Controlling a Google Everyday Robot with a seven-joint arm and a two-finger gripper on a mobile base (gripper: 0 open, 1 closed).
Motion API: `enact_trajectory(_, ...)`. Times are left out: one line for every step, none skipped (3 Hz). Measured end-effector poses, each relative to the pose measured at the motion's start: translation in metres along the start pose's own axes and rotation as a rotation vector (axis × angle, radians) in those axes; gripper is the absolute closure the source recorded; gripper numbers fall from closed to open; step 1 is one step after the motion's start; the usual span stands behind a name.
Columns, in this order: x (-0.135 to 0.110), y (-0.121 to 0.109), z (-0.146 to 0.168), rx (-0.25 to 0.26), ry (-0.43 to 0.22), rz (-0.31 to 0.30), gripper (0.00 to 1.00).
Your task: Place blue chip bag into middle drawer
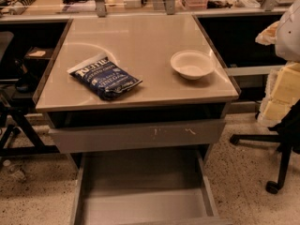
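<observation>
The blue chip bag lies flat on the left half of the tabletop, its white top edge pointing to the far left. The middle drawer is pulled out wide at the bottom of the view, below the table, and its flat grey floor is bare. My gripper is in view. A pale rounded shape at the upper right edge may be part of my arm, well to the right of the bag and the drawer.
A white bowl stands on the right half of the tabletop. A grey drawer with a pale-scratched front sits shut above the open one. An office chair base and my gripper's yellow fingers are at the right. Dark chair legs are at the left.
</observation>
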State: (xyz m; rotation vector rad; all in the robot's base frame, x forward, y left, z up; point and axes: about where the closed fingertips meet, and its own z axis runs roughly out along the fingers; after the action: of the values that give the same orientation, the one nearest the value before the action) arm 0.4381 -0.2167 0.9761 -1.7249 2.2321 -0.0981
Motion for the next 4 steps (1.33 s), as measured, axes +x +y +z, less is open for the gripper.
enact_trajectory(0.000,0.000,0.000,0.000,0.000,-0.001,0.00)
enact_trajectory(-0.011,-0.002,0.000,0.009,0.002,-0.021,0.00)
enact_trajectory(-0.036,-0.007,0.008,0.013,0.023,-0.071,0.00)
enact_trajectory(-0.067,-0.016,0.029,-0.003,0.033,-0.117,0.00)
